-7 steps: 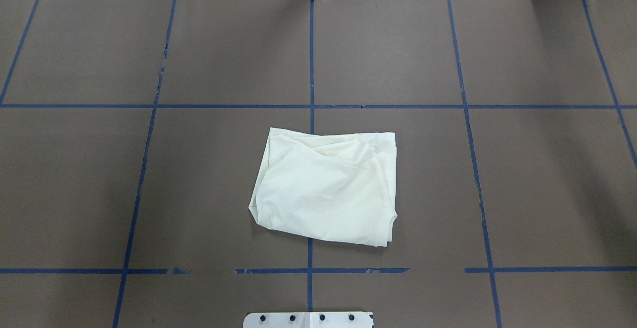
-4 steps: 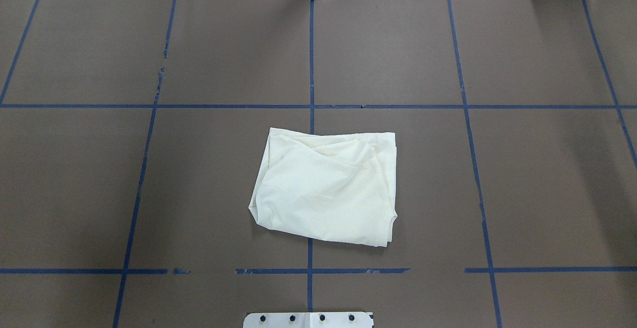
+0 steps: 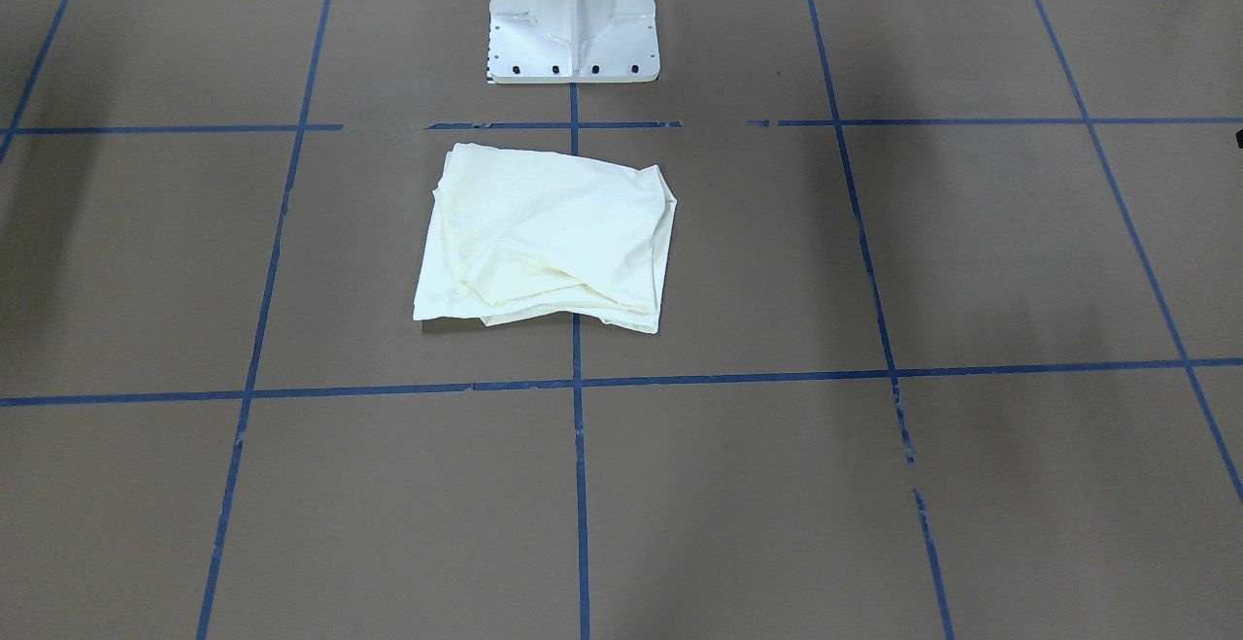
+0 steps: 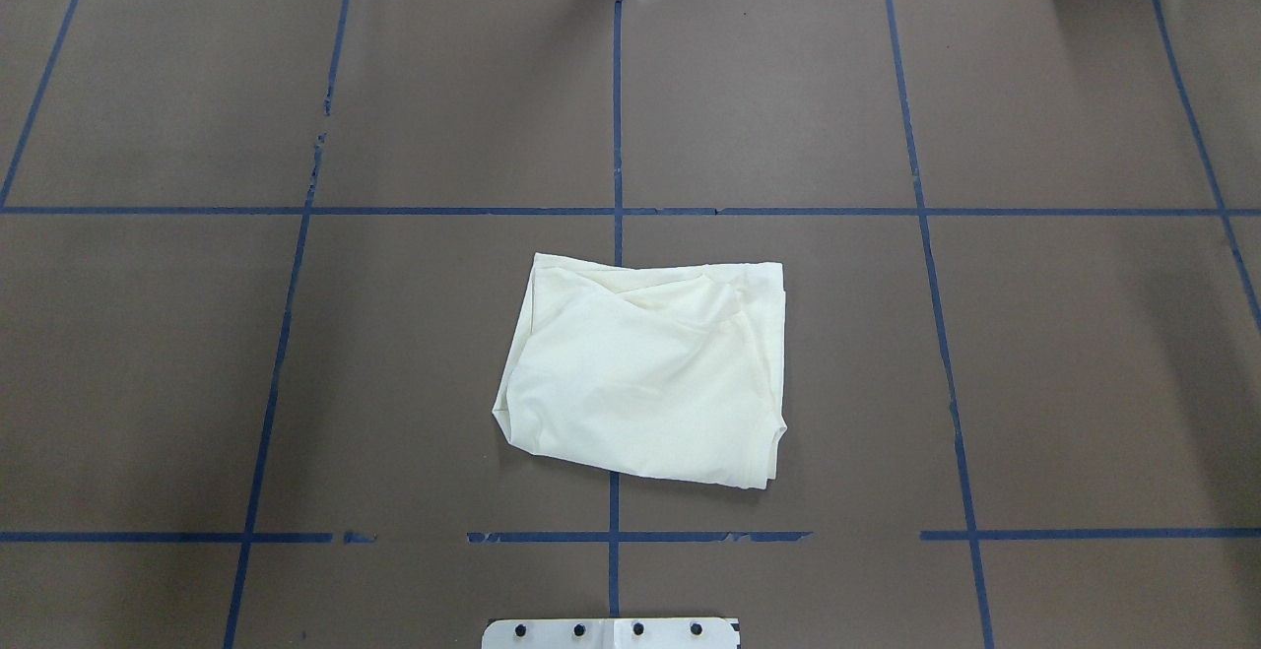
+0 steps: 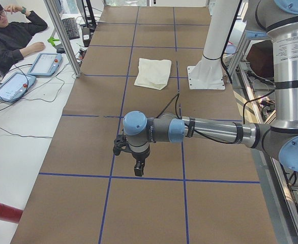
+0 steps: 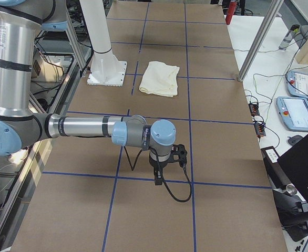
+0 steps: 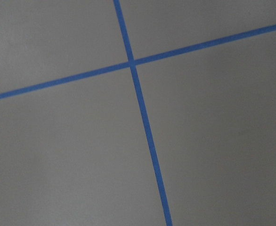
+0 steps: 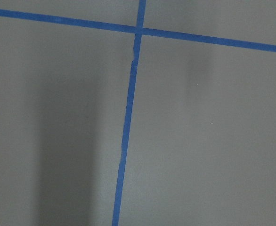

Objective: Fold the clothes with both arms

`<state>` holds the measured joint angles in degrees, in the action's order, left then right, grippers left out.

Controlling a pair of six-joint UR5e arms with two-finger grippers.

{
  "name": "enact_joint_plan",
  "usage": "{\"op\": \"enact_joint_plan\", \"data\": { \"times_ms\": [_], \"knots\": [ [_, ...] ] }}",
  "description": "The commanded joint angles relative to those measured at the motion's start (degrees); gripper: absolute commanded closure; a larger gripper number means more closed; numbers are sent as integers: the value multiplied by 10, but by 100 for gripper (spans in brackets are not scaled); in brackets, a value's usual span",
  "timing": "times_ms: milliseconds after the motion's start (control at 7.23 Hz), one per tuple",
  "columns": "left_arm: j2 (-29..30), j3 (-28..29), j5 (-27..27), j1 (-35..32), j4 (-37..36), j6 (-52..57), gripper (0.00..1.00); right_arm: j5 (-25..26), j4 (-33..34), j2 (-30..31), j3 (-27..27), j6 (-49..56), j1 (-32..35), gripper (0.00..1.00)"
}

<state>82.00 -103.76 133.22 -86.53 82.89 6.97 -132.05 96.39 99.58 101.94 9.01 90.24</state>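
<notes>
Starting at the near end of the table on the robot's left side: the left arm (image 5: 210,131) reaches out level over the brown table (image 4: 1084,334), wrist turned down, and the left gripper (image 5: 139,169) hangs just above a line of the blue tape (image 7: 142,122); it shows only in this side view, so I cannot tell whether its jaws are apart or together; its wrist camera sees nothing but bare brown surface and a tape crossing. Same story from the other end: the right arm (image 6: 85,127) is stretched out low, the right gripper (image 6: 157,178) points down beside a tape line with a black cable (image 6: 177,194) looping under it, and its jaws cannot be judged either; its own camera shows tape, table and a soft shadow. Further in, right at the middle of the table, lies the shirt (image 4: 645,373); it is folded into a rough rectangle, plain cream side up (some layered edges show along the side away from the robot), straddling the centre tape line and sitting near the white pedestal (image 3: 573,9), well apart from both grippers. Beyond the table's long edge, a seated person (image 5: 6,40) rests near two control tablets (image 5: 46,64); what looks like a red cylinder (image 5: 4,212) lies at the near corner.
</notes>
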Motion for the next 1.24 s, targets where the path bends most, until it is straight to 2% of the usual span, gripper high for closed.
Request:
{"op": "enact_joint_plan", "data": {
  "times_ms": [0,138,277,691,1106],
  "knots": [
    [15,6,-2,-1,-7,0,0,-6,-1,4,2,7,2,0],
    [15,15,-1,0,1,-1,0,-3,-2,20,2,9,2,0],
    [18,54,-2,3,19,-3,0,-5,-2,24,5,8,2,0],
    [21,69,4,0,35,-1,0,-3,-2,21,5,1,1,0],
    [11,56,4,-6,42,1,0,-4,-2,20,5,0,1,0]
  ]
}}
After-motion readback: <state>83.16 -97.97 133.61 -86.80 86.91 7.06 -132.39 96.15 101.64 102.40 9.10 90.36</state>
